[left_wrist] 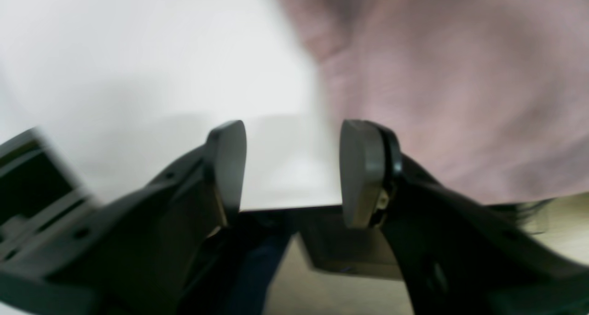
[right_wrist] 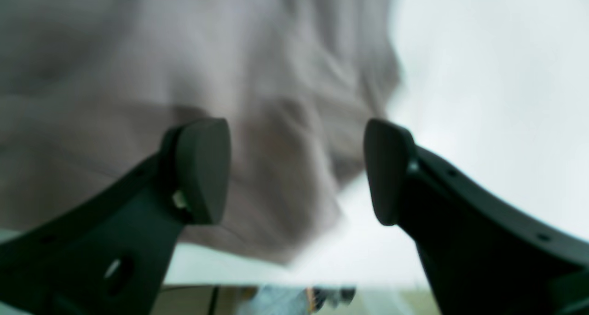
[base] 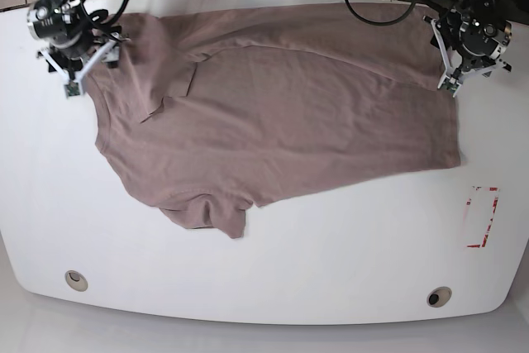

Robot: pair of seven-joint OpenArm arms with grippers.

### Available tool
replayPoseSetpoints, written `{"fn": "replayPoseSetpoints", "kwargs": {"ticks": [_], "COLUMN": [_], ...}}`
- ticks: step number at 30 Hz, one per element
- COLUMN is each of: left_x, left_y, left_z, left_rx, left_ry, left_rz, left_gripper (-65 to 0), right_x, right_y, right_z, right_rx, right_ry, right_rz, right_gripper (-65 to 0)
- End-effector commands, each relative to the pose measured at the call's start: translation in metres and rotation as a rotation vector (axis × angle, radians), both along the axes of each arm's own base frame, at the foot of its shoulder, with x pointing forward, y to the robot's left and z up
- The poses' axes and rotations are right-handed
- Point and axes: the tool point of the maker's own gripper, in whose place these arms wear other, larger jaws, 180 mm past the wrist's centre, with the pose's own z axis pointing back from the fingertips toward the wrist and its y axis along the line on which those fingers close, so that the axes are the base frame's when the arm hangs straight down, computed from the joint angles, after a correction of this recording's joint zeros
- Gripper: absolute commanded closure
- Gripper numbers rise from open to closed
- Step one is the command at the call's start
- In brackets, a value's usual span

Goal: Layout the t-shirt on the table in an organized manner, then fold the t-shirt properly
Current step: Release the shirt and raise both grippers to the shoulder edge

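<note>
Mauve-brown t-shirt (base: 281, 113) is lying spread across the far half of the glossy white tabletop (base: 273, 279), long axis running nine to three o'clock.
Both tools are hovering at its far corners with jaws apart, gripping nothing: right tool (base: 76, 59) at ten o'clock, left tool (base: 459, 59) at two. A crumpled sleeve is bunching at six o'clock, well apart from either.

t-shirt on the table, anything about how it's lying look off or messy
Yes. The t-shirt lies spread but not tidy: in the base view its lower sleeve is bunched and folded under, a flap near the upper left is turned over, and the whole shirt lies slanted on the table.
</note>
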Motion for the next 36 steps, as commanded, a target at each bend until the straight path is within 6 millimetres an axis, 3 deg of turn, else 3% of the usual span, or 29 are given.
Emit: {"fn": "replayPoseSetpoints", "kwargs": {"ticks": [1, 7, 14, 20, 25, 36], "left_x": [-0.002, -0.001, 0.001, -0.002, -0.005, -0.003], "left_y": [-0.004, -0.017, -0.013, 0.001, 0.012, 0.026], "left_z": [0.002, -0.004, -0.003, -0.008, -0.008, -0.001], "left_rx": [-0.012, -0.061, -0.050, -0.023, -0.002, 0.039], "left_ry": [-0.017, -0.044, -0.046, -0.012, 0.008, 0.006], "left_rz": [0.021, 0.030, 0.029, 0.024, 0.020, 0.004], "left_gripper": [-30.6, -30.6, -30.6, -30.6, -30.6, -30.6], "right_x": [-0.004, -0.016, -0.022, -0.023, -0.028, -0.040], "right_y": [-0.008, -0.013, -0.007, -0.006, -0.020, -0.024], "right_z": [0.004, -0.010, -0.041, -0.060, -0.063, -0.064], "right_rx": [0.001, 0.035, 0.125, 0.176, 0.163, 0.151], "right_ry": [-0.029, 0.007, 0.063, 0.046, 0.067, 0.092], "right_rz": [-0.047, -0.084, -0.115, -0.138, -0.144, -0.148], "right_gripper": [-37.6, -25.0, -13.0, -11.3, -11.1, -10.9]}}
